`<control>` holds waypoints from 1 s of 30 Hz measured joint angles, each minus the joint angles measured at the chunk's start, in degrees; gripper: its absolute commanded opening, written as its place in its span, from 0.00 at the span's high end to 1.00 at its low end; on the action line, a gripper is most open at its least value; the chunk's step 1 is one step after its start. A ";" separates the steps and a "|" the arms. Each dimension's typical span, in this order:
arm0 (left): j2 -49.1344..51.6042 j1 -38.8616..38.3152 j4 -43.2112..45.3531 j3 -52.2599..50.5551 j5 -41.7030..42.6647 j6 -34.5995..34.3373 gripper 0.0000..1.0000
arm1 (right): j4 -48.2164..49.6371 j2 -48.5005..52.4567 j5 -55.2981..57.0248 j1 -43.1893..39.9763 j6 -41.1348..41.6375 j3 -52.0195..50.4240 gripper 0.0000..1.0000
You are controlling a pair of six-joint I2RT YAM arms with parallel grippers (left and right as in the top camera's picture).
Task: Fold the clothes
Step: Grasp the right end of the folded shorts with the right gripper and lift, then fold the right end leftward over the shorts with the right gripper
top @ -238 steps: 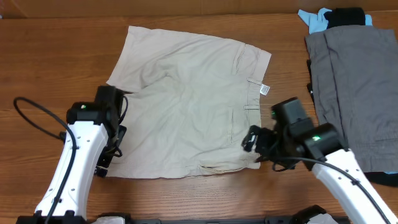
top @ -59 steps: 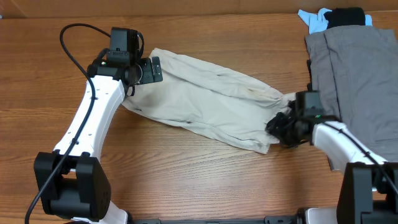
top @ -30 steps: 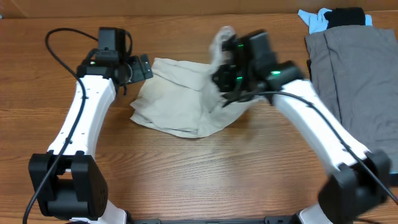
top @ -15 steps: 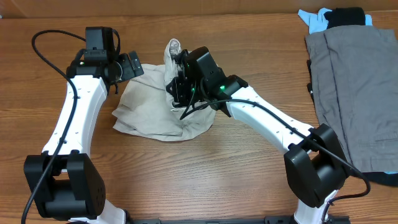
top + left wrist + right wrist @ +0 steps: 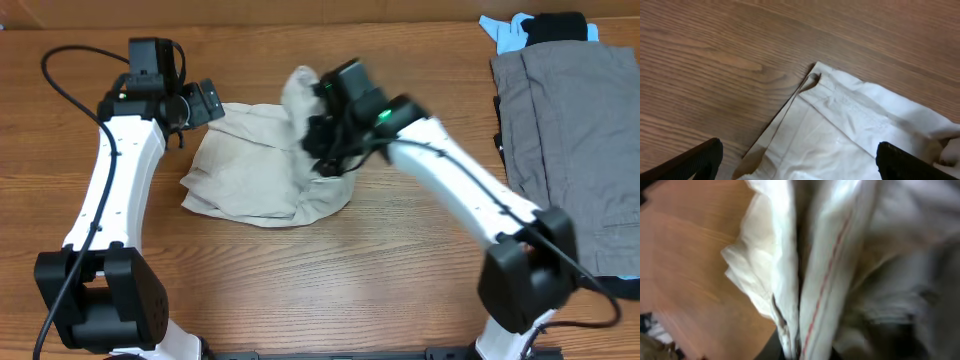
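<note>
The clothes (image 5: 250,175), a wrinkled beige garment, lie bunched on the wooden table left of centre. One end of them rises in a fold (image 5: 300,95) beside my right gripper (image 5: 320,140), which is shut on the cloth. In the right wrist view, pinched layers of the clothes (image 5: 810,275) with a red-stitched seam run down into the right gripper (image 5: 805,352). My left gripper (image 5: 200,102) hovers open over the garment's upper-left corner. The left wrist view shows that hemmed corner (image 5: 840,115) flat on the wood, with the left gripper (image 5: 800,165) spread wide and one dark fingertip (image 5: 695,162) at each side.
A grey garment (image 5: 570,130) lies flat along the right side of the table. Small light-blue (image 5: 505,32) and black (image 5: 555,25) pieces sit at its far end. Bare wood lies in front of the beige garment.
My right gripper carried the garment's end leftward over the rest, bunching it, then drew back a little to the right. My left gripper moved forward, still open.
</note>
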 measured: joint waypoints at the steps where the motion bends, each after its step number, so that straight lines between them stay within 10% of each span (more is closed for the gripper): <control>1: 0.02 0.00 -0.83 1.18 0.00 0.00 0.00 | -2.95 -0.72 -0.04 -1.57 -0.92 1.18 0.96; 20: 0.02 0.00 -16.98 14.38 0.44 0.46 0.00 | -28.39 -6.21 0.46 -34.86 -17.22 7.41 0.96; 30: 0.04 0.00 -15.93 14.38 0.37 0.68 0.00 | -26.71 -6.21 -1.90 -32.17 -20.52 7.41 0.96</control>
